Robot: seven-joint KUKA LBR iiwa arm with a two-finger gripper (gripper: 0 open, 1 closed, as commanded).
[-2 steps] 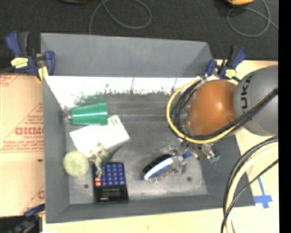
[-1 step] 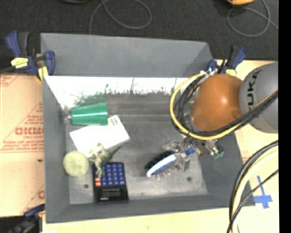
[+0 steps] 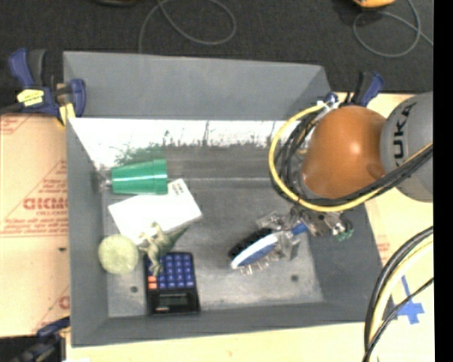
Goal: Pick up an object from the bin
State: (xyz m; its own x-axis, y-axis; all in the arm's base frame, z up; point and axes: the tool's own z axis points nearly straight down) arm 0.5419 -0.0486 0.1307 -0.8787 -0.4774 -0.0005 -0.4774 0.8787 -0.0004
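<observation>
Grey metal bin [image 3: 196, 89] holds blue-keyed black calculator [image 3: 174, 279], green plastic cup [image 3: 140, 178] and white flat card [image 3: 155, 213] above it, pale fuzzy ball [image 3: 118, 253] left of it; gripper [image 3: 288, 236] touches blue-white bristle brush [image 3: 251, 253] right of the calculator, spread or clamped can't tell.

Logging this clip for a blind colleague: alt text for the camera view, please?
The arm's tool is at the right end of a blue-and-white brush near the middle of the grey bin. At left lie a green cup on its side, a white card, a pale fuzzy ball and a blue calculator.
</observation>
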